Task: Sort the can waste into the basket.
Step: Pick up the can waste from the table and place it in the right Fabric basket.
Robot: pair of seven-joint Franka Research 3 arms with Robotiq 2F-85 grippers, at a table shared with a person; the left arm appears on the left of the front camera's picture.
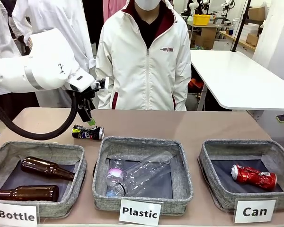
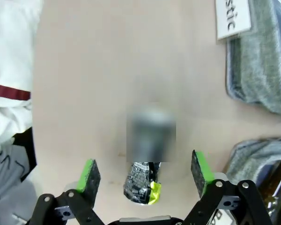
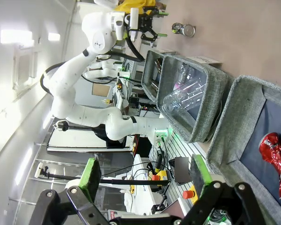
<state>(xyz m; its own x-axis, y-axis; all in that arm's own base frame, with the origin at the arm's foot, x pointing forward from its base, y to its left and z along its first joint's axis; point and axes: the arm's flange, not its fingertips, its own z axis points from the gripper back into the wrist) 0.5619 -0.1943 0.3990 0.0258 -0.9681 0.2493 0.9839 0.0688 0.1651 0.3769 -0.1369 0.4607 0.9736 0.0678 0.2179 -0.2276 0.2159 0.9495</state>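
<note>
Beige counter (image 1: 180, 125) is lined along the lower frame with three grey baskets. Two brown bottles (image 1: 46, 168) are held in the "Bottle" basket (image 1: 38, 145) at lower left, clear bottles (image 1: 142, 172) in the centre "Plastic" basket (image 1: 142, 141), and the red can (image 1: 253, 177) in the "Can" basket (image 1: 213, 150) at lower right. The black can (image 1: 88, 133) is seen on the counter, left of centre, beneath the left pincer (image 1: 90, 121), which is spread apart. The right pincer (image 3: 144, 171) is also spread apart.

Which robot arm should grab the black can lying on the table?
Left, probably. The left end effector is open and hangs right over the black can, with a finger on each side. The right end effector is far from it.
</note>
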